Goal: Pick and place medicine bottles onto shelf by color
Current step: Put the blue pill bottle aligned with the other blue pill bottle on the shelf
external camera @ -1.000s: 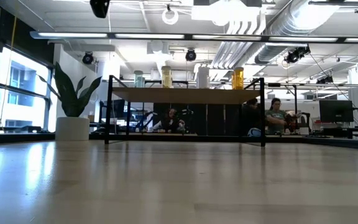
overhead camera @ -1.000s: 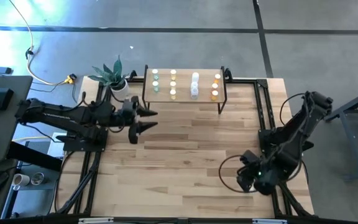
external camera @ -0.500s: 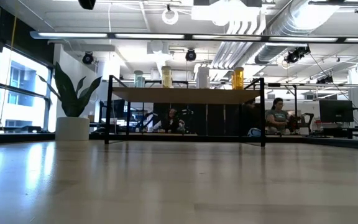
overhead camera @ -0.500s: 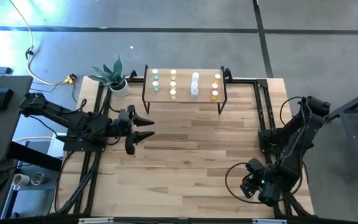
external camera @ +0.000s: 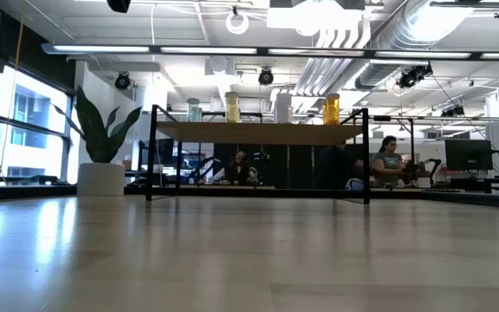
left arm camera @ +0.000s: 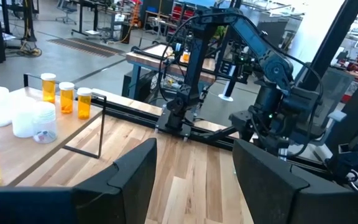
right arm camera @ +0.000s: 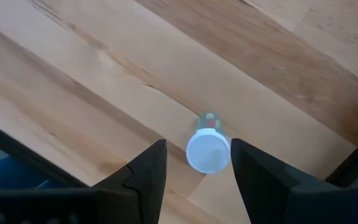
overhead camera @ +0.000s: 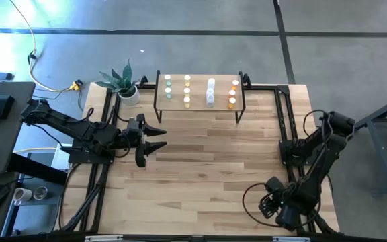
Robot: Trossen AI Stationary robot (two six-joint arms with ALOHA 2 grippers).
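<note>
- Near right corner of the bench (overhead camera: 200, 168): right end effector (right arm camera: 199, 147) pointed down at the wood, fingers apart on either side of a lone green bottle (right arm camera: 208, 151) with a pale cap. Gap plain on one side of the cap, closer on the other; contact there not clear.
- Seen only in the right wrist view, that bottle; hidden under the arm in the high view.
- Left edge of the bench, about midway: left end effector (overhead camera: 158, 134) hanging above the wood, fingers apart, nothing between them.
- Far edge, centre: the shelf (overhead camera: 199, 91) carrying the other medicine bottles in four rows by colour: green (overhead camera: 168, 88), yellow (overhead camera: 187, 91), white (overhead camera: 210, 93), orange (overhead camera: 233, 94).
- From bench height, only the front bottle of each row visible; from above, every row.
- Far left corner: potted plant (overhead camera: 121, 82) just beside the shelf.
- Beyond the bench, low view only: seated people (external camera: 386, 162) in the room.
</note>
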